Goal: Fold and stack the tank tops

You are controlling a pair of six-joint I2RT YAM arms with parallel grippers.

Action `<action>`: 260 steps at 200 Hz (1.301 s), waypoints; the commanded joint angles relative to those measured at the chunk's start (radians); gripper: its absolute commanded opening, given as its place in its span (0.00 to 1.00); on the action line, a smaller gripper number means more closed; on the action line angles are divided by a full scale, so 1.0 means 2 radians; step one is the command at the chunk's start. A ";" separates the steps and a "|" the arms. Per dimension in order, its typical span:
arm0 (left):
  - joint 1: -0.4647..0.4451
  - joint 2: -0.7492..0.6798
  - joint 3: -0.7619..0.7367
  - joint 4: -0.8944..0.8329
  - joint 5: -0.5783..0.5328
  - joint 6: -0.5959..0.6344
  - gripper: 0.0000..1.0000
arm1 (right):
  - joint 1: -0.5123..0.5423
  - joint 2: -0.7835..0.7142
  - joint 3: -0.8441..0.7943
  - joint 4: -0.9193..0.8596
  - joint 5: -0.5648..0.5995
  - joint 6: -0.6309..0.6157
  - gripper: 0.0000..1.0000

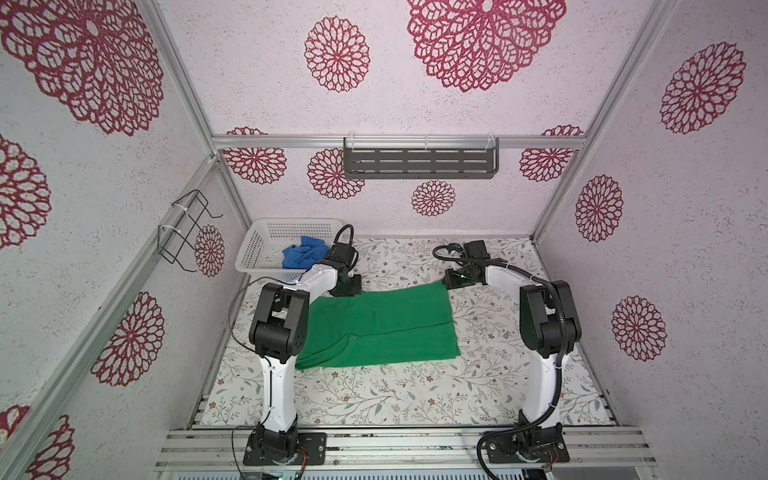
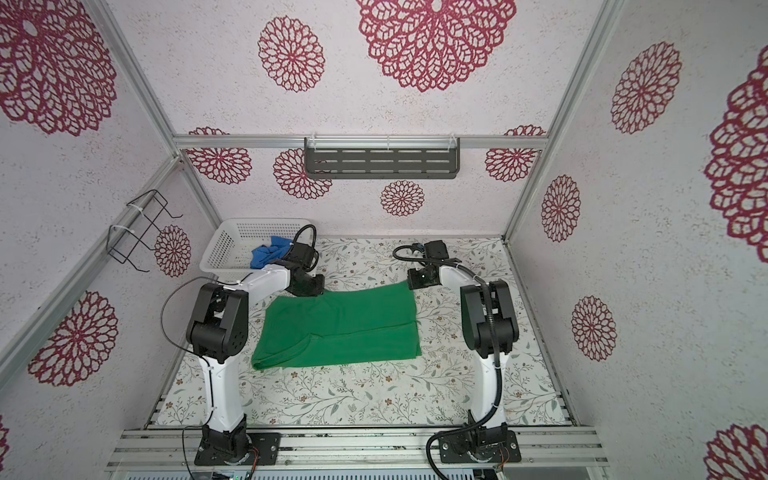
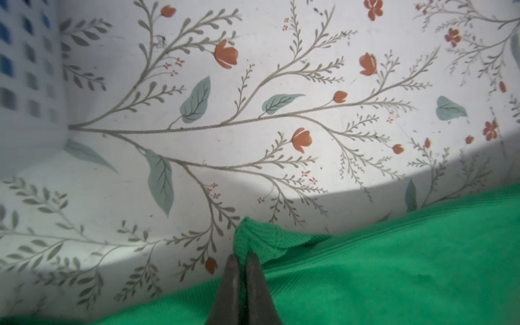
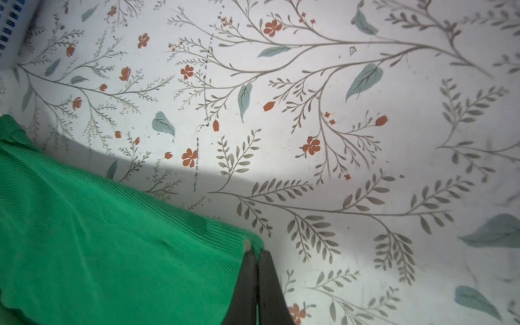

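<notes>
**A:** Green tank top [image 1: 380, 328] lies spread in the middle of the flowered surface [image 1: 374, 395], yes? And where are the hands?

**B:** At its far edge, the right one at the corner, the left one partway along. In the left wrist view the left hand [image 3: 242, 257] is closed on a small peak of the ribbed green cloth. In the right wrist view the right hand [image 4: 257, 252] pinches the right corner in the same way.

**A:** Can you see these grips from above?

**B:** No. In both top views the wrists cover the fingertips, and in the top left one the left arm hides some of the left edge of the cloth. That edge looks bunched, but I cannot tell how many layers are there.

**A:** And the blue tank top [image 1: 305, 254]?

**B:** It is crumpled inside the white basket [image 1: 259, 243] at the far left corner. The left arm cuts off a part of it.
</notes>
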 commanded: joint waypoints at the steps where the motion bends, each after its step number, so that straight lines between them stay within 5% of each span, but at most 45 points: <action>1: -0.003 -0.036 -0.019 0.023 -0.015 0.011 0.03 | 0.002 -0.049 -0.029 0.021 0.008 -0.043 0.00; 105: -0.053 -0.186 -0.211 0.091 -0.069 -0.052 0.10 | 0.026 -0.197 -0.214 0.066 0.026 -0.130 0.00; 173: -0.092 -0.254 -0.326 0.119 -0.116 -0.127 0.17 | 0.044 -0.261 -0.303 0.083 0.046 -0.114 0.00; 189: -0.099 -0.275 -0.345 0.121 -0.124 -0.144 0.25 | 0.045 -0.275 -0.319 0.078 0.042 -0.105 0.13; 212: -0.103 -0.320 -0.356 0.100 -0.140 -0.155 0.43 | 0.045 -0.316 -0.346 0.076 0.036 -0.092 0.44; 260: -0.092 -0.332 -0.312 0.066 -0.111 -0.168 0.51 | 0.045 -0.325 -0.282 0.018 0.078 0.020 0.45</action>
